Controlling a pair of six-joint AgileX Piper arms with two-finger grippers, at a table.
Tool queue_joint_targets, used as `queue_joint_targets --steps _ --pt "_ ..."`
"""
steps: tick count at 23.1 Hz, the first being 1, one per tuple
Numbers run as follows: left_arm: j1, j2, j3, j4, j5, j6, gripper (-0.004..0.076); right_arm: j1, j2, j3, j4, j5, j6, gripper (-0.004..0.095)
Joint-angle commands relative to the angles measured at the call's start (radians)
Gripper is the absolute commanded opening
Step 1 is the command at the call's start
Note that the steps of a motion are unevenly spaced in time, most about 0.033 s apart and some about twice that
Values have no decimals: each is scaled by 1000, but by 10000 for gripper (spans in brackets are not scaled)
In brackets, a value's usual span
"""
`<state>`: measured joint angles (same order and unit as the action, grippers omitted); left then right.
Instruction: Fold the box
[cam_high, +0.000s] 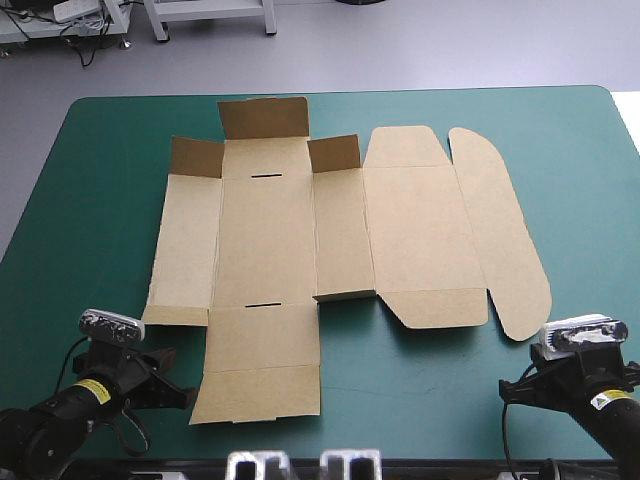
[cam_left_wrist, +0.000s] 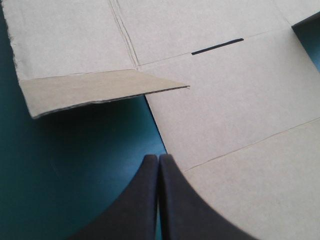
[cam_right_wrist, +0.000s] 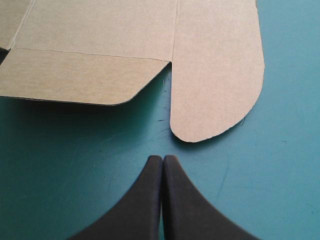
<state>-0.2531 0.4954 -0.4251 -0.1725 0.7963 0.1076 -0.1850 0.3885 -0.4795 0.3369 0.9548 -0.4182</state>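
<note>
Left gripper (cam_left_wrist: 159, 158) perhaps overlaps the box (cam_high: 265, 230); right gripper (cam_right_wrist: 163, 159) sits just short.

Bright overhead light; soft shadows and no hard glare.
In the high view the teal-green tabletop (cam_high: 90, 200) is darker on the left and lighter on the right. The box (cam_high: 300, 240) throws only thin, soft-edged shadows along its near edges, and its three raised far flaps look darker on their inner faces. In the left wrist view a lifted flap (cam_left_wrist: 100, 90) casts a broad, diffuse shadow on the tabletop, which is deep and dim beside the left gripper (cam_left_wrist: 158, 162). The right wrist view is lighter, with a narrow shadow under the box's edge and a faint sheen picking out fine scuffs on the tabletop.
</note>
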Motion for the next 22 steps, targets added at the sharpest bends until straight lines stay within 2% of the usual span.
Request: queue_joint_targets --steps 1,10,17,22 --pt "-3 6 -36 -38 -59 -5 -9 -1 17 -35 20 -50 -8 -18" --pt "-3 56 -215 -48 -57 -13 -9 -1 17 -35 20 -47 -8 -19" --pt "-3 309 -351 -53 -45 27 -7 -1 17 -35 25 -46 -8 -19" --pt "-2 525 -472 -154 -49 158 16 -1 17 -35 29 -46 -8 -19"
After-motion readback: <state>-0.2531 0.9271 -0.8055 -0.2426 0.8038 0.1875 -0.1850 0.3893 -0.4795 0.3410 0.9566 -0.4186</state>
